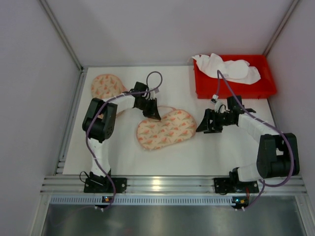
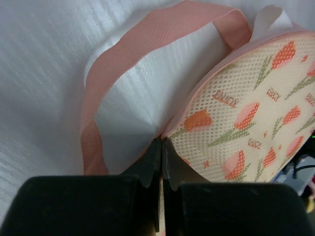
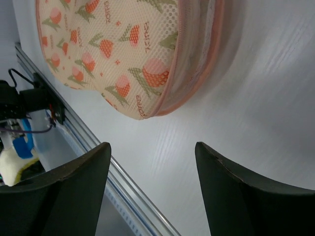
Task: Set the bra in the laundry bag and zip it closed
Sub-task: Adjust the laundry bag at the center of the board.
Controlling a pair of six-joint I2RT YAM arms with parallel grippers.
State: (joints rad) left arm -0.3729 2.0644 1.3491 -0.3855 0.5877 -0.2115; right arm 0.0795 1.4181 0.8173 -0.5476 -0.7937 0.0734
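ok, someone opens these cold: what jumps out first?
The tulip-print mesh laundry bag in the middle of the white table grabs the eye, with the left claw pinched shut on its far edge by the pink strap. Next is the bright red bin at the back right, heaped with white fabric. The right claw hangs open just off the bag's right end.

The laundry bag (image 1: pixel 165 129) lies flat mid-desk, long axis slanting from near-left to far-right. It is bean-shaped cream mesh (image 2: pixel 246 123) printed with orange-pink tulips, domed, with a pink zip seam around its rim (image 3: pixel 192 73). A pink webbing loop (image 2: pixel 147 44) sprawls at its far edge. The white bra (image 1: pixel 231 69) lies crumpled in the red bin (image 1: pixel 266 88), far right.
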